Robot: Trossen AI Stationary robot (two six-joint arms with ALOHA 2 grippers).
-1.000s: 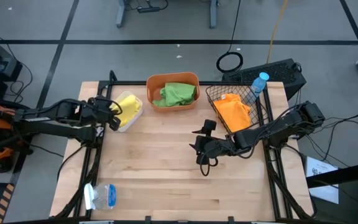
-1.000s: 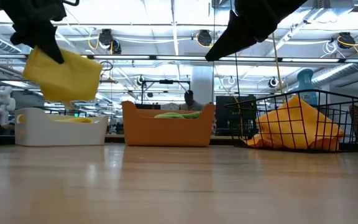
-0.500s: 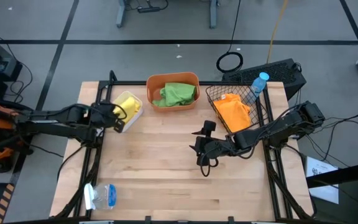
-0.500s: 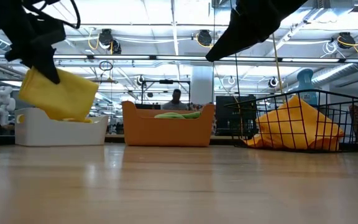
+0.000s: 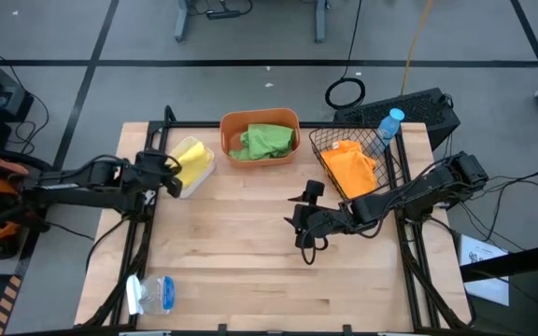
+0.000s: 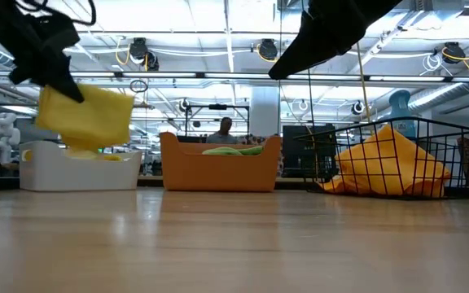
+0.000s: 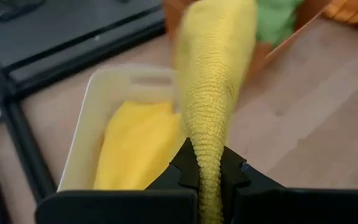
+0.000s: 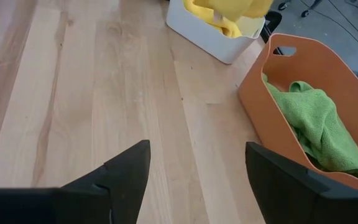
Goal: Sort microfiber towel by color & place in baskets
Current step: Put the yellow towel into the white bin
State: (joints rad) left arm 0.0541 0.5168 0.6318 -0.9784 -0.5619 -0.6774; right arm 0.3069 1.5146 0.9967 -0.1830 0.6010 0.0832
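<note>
Nearest the front edge of the bench [image 5: 250, 280] there was just a clear bottle with a blue cap [image 5: 152, 294] lying on its side, off toward the left corner. Mid-bench, the right gripper [image 5: 299, 222] hung over bare wood with its fingers [image 8: 129, 171] spread wide and nothing in them. Over on the left, the left gripper [image 5: 171, 175] had its fingers pinched tight on a yellow towel [image 6: 85, 116], which dangled above the white tub [image 6: 80, 169]; another yellow cloth [image 7: 135, 143] was already lying inside that tub. Further back, the orange tub [image 5: 260, 138] sat in the middle of the far edge with green towel [image 5: 267, 141] heaped in it. To its right was the black wire basket [image 5: 348, 166] holding orange towel [image 5: 351, 166], with a second blue-capped bottle [image 5: 389, 124] right at its far corner.
</note>
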